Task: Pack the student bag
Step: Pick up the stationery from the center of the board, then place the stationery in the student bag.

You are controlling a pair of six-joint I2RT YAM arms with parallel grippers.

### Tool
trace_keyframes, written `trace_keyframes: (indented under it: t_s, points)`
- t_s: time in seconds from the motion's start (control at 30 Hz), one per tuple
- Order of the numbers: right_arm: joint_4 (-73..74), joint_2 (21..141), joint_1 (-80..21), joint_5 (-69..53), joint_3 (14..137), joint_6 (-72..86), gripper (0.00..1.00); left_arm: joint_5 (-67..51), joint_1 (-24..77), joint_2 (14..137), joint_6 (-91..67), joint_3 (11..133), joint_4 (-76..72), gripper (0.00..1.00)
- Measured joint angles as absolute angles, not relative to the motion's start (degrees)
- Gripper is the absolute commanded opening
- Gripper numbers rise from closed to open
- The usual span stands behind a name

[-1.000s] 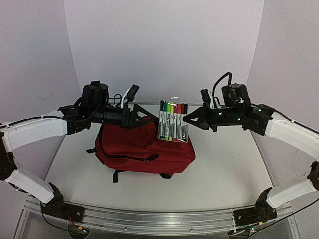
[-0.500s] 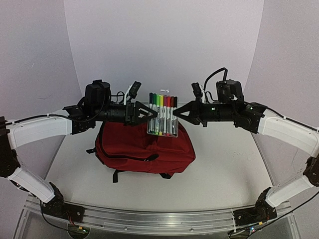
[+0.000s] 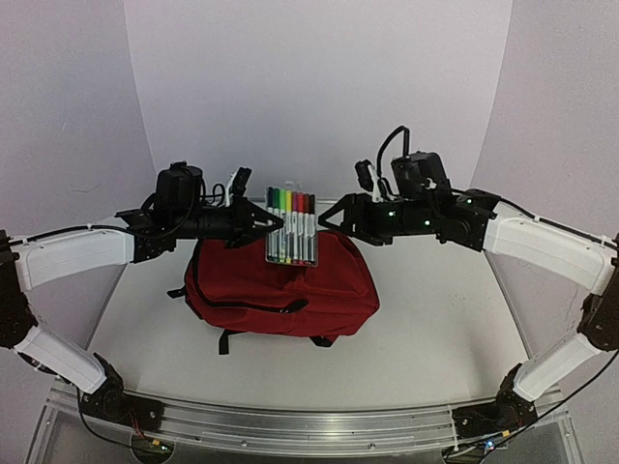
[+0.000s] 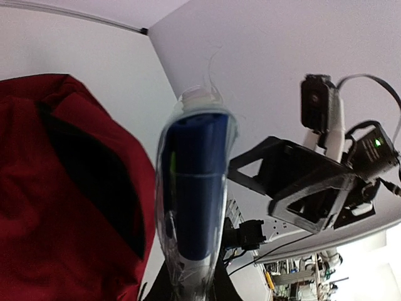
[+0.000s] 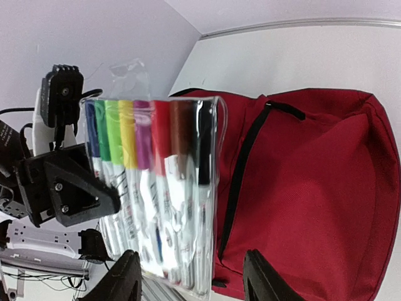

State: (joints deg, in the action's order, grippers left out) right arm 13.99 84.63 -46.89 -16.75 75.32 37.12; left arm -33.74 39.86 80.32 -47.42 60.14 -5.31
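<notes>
The student bag (image 3: 280, 285), dark red with black zips, lies flat on the table and also shows in the wrist views (image 4: 62, 188) (image 5: 313, 188). Above its back edge a clear pack of coloured markers (image 3: 291, 225) hangs upright in the air. My left gripper (image 3: 268, 220) is shut on the pack's left edge. In its wrist view the pack (image 4: 194, 200) is edge-on, rising from between the left gripper's (image 4: 188, 291) jaws. My right gripper (image 3: 324, 219) stands open at the pack's right edge. The right wrist view shows the pack (image 5: 156, 182) ahead of the right gripper's (image 5: 195, 279) spread fingers.
The white table (image 3: 435, 329) carries only the bag, whose black straps (image 3: 224, 340) trail toward the near side. A metal rail (image 3: 309, 420) runs along the front edge. White walls close in the back and both sides.
The marker pack and both grippers have shifted left and slightly up. The left gripper has shut on the pack's left edge, and the right gripper has opened and let it go.
</notes>
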Motion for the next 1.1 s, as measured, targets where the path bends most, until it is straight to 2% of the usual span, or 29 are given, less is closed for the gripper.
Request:
trace_keyframes:
  t_s: [0.2,0.4,0.57,0.67,0.73,0.83,0.9,1.1]
  points:
    - [24.69,92.42,-51.34,-1.81,87.38,31.94,0.75,-33.28,30.77,75.27,-50.13,54.54,1.53,0.0]
    - [36.61,105.42,-55.52,13.65,101.69,28.33,0.76,-35.49,26.18,70.72,-50.91,53.48,7.84,0.0]
    - [43.29,114.36,-58.15,21.34,109.23,25.71,0.74,-39.85,24.07,70.11,-52.14,52.59,7.99,0.0]
    - [46.35,118.28,-59.21,25.18,112.87,24.35,0.56,-42.66,23.94,70.47,-53.13,51.85,7.95,0.0]
    - [48.33,120.15,-59.65,27.94,114.98,23.77,0.33,-44.68,23.94,71.17,-53.99,51.72,7.7,0.0]
    - [50.2,122.02,-59.85,31.92,117.33,23.82,0.05,-47.67,23.99,72.98,-55.36,51.72,6.32,0.0]
    - [50.73,122.27,-59.83,33.58,117.73,24.22,0.0,-49.64,23.99,74.72,-56.4,51.72,4.99,0.0]
    - [50.25,122.28,-59.94,34.59,117.75,25.61,0.0,-53.95,24.51,79.23,-59.27,51.72,1.26,0.0]
